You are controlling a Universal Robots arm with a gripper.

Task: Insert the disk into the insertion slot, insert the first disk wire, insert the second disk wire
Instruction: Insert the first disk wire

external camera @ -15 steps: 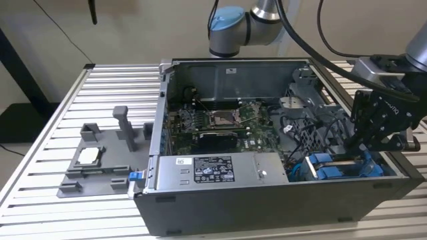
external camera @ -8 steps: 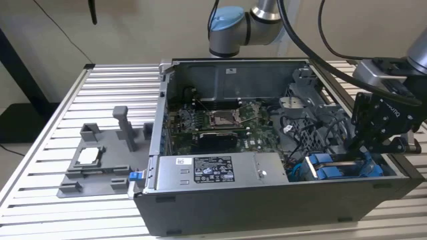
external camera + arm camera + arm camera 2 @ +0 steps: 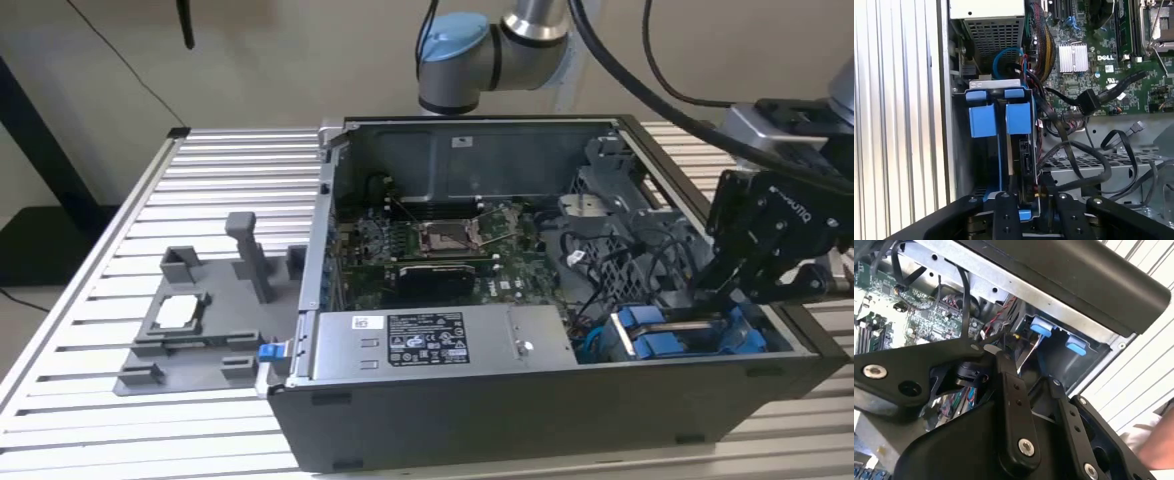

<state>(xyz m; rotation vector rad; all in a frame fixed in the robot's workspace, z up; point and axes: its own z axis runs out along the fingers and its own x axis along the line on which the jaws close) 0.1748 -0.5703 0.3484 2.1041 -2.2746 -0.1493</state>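
Observation:
The disk [image 3: 1023, 150] stands on edge in the drive bay at the case's front corner, its blue carrier tabs [image 3: 1019, 117] level with those of the neighbouring blue carrier [image 3: 985, 120]. In the exterior view the blue carrier frames [image 3: 667, 340] sit at the right end of the case. My gripper [image 3: 1034, 202] straddles the disk's near end, with one finger [image 3: 1005, 212] on each side, part open. In the exterior view the gripper [image 3: 721, 300] reaches down just above the bay. Loose black wires with connectors [image 3: 1087, 101] lie beside the bay.
The open computer case [image 3: 534, 400] lies on a slatted table. The grey power-supply box [image 3: 427, 340] and the motherboard [image 3: 441, 240] flank the bay. A grey fixture [image 3: 200, 325] stands on the exterior view's left. A person's hand [image 3: 1154, 440] is outside the case wall.

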